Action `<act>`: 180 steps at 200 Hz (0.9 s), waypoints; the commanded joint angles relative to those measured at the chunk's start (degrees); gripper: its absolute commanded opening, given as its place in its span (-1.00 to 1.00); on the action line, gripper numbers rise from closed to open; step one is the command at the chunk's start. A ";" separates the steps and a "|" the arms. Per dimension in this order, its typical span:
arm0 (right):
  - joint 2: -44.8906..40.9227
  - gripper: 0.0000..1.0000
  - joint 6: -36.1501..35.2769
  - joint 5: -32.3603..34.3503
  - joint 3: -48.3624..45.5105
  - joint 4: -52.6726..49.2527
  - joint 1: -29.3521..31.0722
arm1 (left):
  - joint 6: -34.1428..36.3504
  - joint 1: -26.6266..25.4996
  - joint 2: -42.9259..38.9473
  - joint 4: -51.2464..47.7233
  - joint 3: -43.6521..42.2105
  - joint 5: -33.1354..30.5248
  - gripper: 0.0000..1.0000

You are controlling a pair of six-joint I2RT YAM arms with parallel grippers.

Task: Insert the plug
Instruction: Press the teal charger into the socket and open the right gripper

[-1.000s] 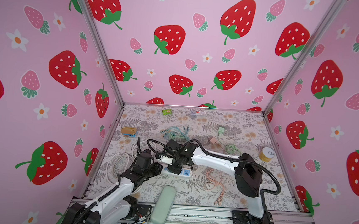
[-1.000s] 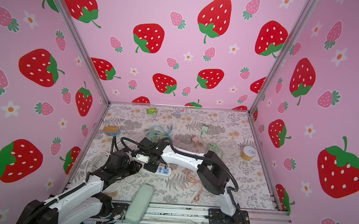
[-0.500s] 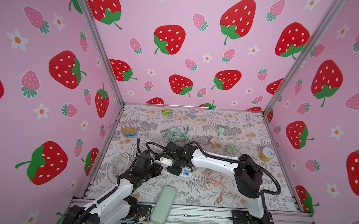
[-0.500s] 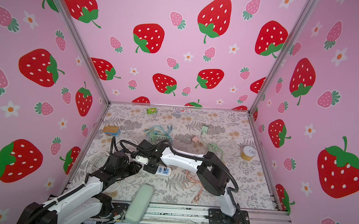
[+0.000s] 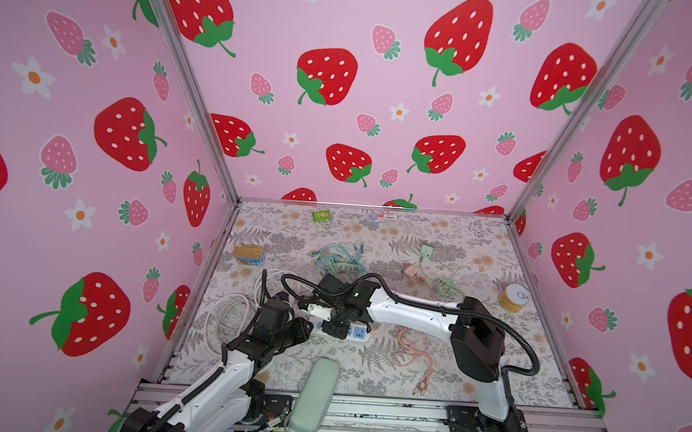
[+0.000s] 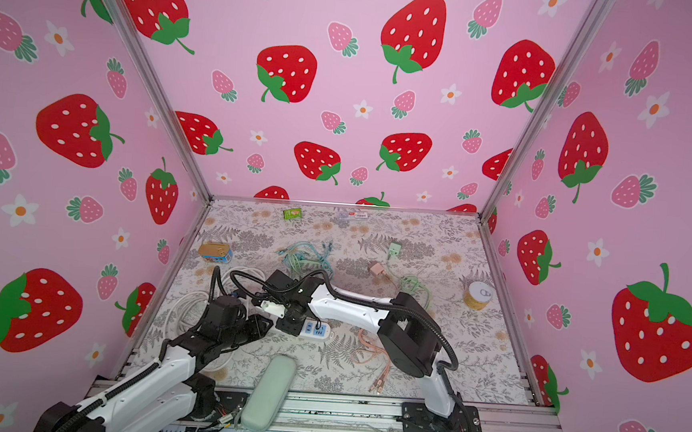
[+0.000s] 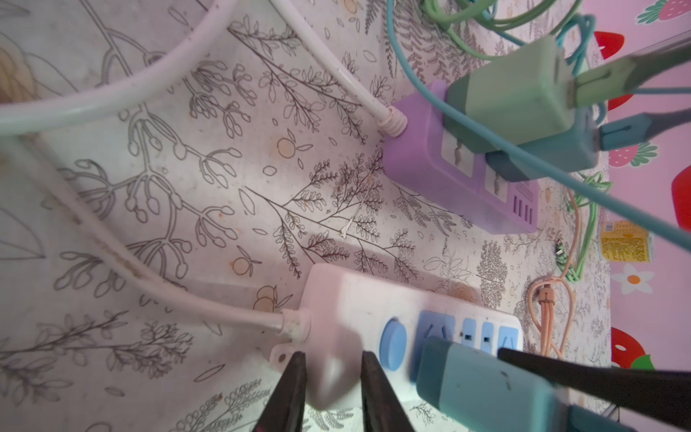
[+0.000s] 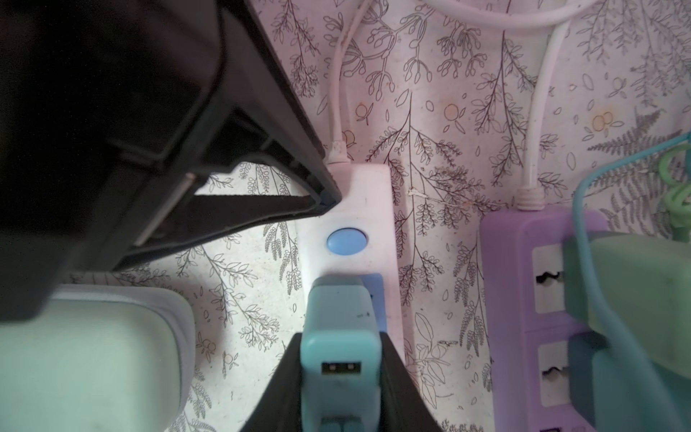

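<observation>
Right wrist view: right gripper (image 8: 341, 385) clamped on teal square USB charger plug (image 8: 340, 329)
plug: on blue socket of white plastic power strip (image 8: 368, 209); prongs hidden, maybe seated
left gripper (image 7: 332, 374): pinching strip's cord end
strip: about 7 o'clock from floral mat (image 5: 438, 248) centre, both top views

teal plug (image 8: 340, 336), over white power strip (image 8: 368, 194)

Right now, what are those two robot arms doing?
The left gripper is pinching the cord end of the white power strip to steady it. The right gripper holds a blue charger plug right at the socket beside the blue button. Whether it is fully in can't be seen.
</observation>
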 commanded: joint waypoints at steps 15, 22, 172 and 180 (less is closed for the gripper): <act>5.10 -0.47 0.71 3.46 -0.95 -2.34 -0.08 | -0.66 -0.04 -1.36 -1.83 -0.84 1.42 -0.43; 5.20 -0.46 0.65 3.55 -1.08 -2.26 -0.08 | -0.66 -0.03 -1.36 -1.82 -0.89 1.42 -0.43; 6.51 -0.47 -1.51 1.39 -3.37 -2.01 -0.60 | -0.10 0.02 -0.97 -0.86 -0.87 1.61 -0.42; 6.11 -0.46 -1.38 1.05 -3.19 -1.93 -0.61 | -0.08 -0.04 -0.92 -0.82 -0.89 1.60 -0.42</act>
